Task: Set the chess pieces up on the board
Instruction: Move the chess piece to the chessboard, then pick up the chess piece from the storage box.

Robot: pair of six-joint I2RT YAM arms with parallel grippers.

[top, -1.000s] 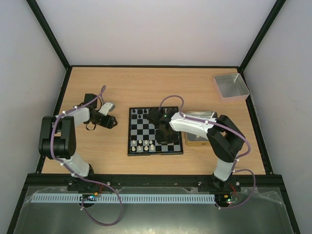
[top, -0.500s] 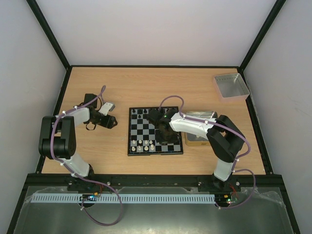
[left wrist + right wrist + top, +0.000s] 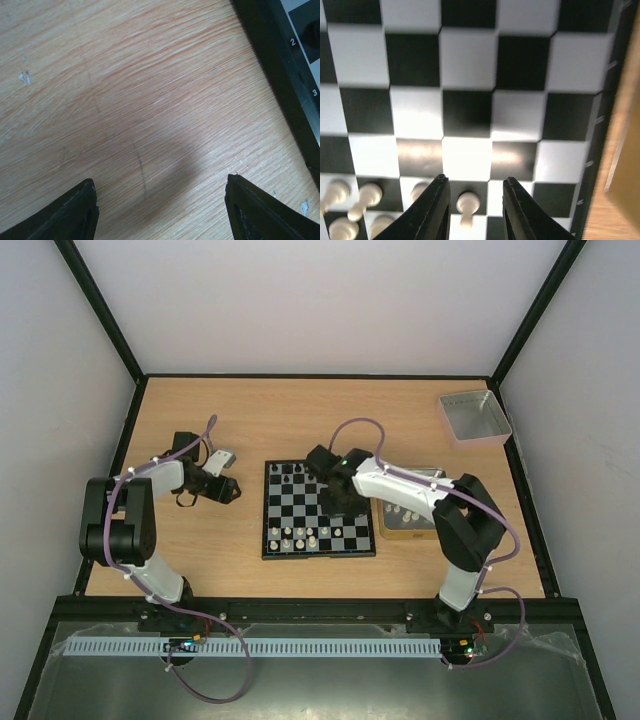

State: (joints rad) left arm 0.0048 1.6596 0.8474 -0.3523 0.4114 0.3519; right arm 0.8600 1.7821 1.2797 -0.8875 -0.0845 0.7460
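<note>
The table (image 3: 300, 410) carries the board (image 3: 318, 556), which lies under your right gripper (image 3: 472, 210) and ahead-right of your left gripper (image 3: 160, 210). Left jaws are wide apart over bare wood. Right jaws are apart, with one white pawn (image 3: 467, 202) standing between the fingers and touching neither. More white pieces (image 3: 350, 205) sit just beside its left finger.
</note>
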